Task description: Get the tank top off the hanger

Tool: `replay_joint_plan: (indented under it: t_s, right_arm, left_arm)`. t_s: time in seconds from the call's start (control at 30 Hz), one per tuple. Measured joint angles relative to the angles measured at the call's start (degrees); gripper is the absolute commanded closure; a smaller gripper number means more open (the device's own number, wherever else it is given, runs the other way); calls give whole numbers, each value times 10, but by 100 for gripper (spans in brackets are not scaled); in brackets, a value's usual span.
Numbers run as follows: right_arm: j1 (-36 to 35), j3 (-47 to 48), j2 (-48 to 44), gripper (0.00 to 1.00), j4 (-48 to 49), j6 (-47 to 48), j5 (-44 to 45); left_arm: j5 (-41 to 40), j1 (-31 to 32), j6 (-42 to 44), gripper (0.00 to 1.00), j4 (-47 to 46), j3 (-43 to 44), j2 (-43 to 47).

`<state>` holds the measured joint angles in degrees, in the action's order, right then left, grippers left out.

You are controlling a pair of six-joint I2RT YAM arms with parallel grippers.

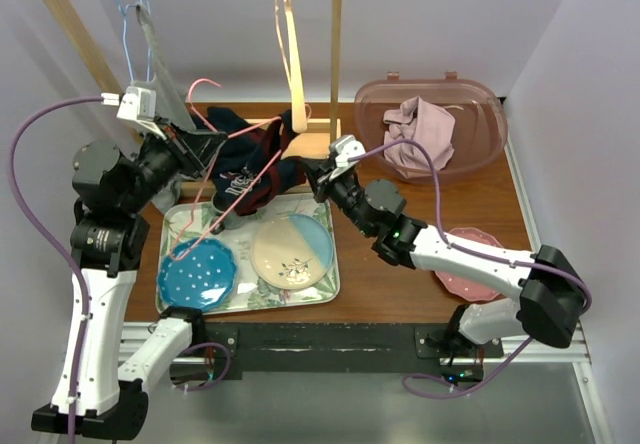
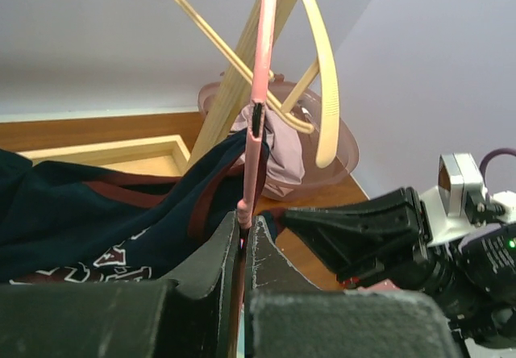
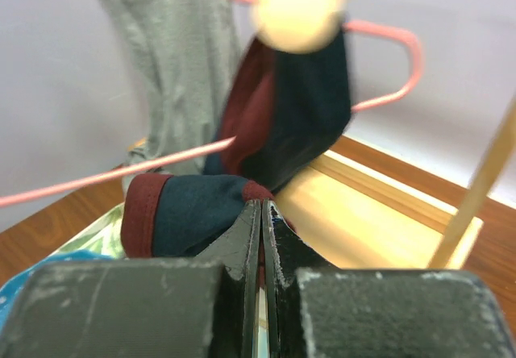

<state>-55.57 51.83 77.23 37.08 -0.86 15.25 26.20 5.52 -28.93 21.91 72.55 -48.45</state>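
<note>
The tank top (image 1: 252,156) is navy with maroon trim and is bunched on a pink wire hanger (image 1: 232,204) above the tray's far edge. My left gripper (image 1: 203,157) is shut on the hanger's wire (image 2: 260,92), which sticks up from between the fingertips (image 2: 244,227). Navy cloth (image 2: 97,213) lies beyond the wire. My right gripper (image 1: 312,171) is shut on the tank top's maroon-edged fold (image 3: 201,213) at its right end. The pink hanger (image 3: 121,172) passes through the cloth just beyond.
A wooden rack (image 1: 336,54) carries a cream hanger (image 1: 292,54) and a blue hanger with a grey garment (image 1: 160,54). The floral tray (image 1: 330,264) holds a blue plate (image 1: 197,274) and a cream plate (image 1: 292,249). A pink bin (image 1: 470,99) with cloth and a pink plate (image 1: 462,282) sit right.
</note>
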Motion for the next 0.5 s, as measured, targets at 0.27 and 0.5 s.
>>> replay_joint_plan:
  t_s: [0.27,0.5]
  right_arm:
    - [50,-6,7,70,21,-25,-75]
    - [49,-45,16,21,79,-37,-144]
  left_arm:
    - [19,0,0,100,1,-11,-7]
    - [22,0,0,100,2,-14,-6]
